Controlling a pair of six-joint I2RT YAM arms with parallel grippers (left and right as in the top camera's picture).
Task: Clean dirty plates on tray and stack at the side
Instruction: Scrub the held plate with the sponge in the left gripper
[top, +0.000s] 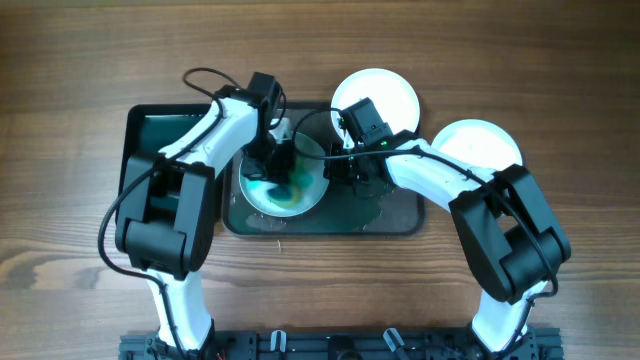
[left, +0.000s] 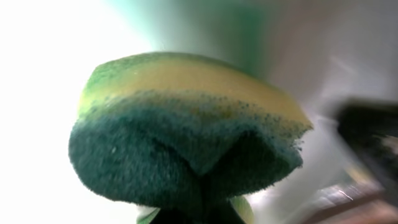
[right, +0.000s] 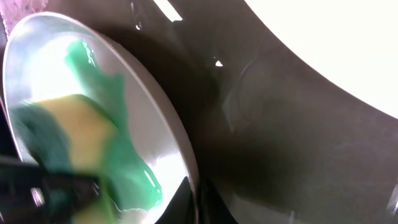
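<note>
Far left: small black tray (top: 150, 135) holding green liquid, beside the work area. Judged to be the soap supply, within the left arm's reach.

Left gripper (top: 272, 152): over the smeared plate (top: 295, 195), fingers clamped on a sponge (left: 186, 137). The sponge has a yellow body and a dark green scouring face, pinched so hard that the green side creases. Yellow body points out from the fingers.

Smeared plate: pale, teal-green streaks across its well, on the left half of the dark grey tray (top: 395, 215). The right wrist view shows the sponge down on the plate amid the smear. Scrubbing step judged under way, plate not yet clean.

Right gripper (top: 352, 175): at the plate's right rim. Fingers appear closed on the rim, likely bracing the plate against the sponge's push.

Further right: one white plate (top: 385, 90) at the tray's far edge, no smears visible. Another white plate (top: 480, 140) lies off the tray on the table, probably the start of the stack.
</note>
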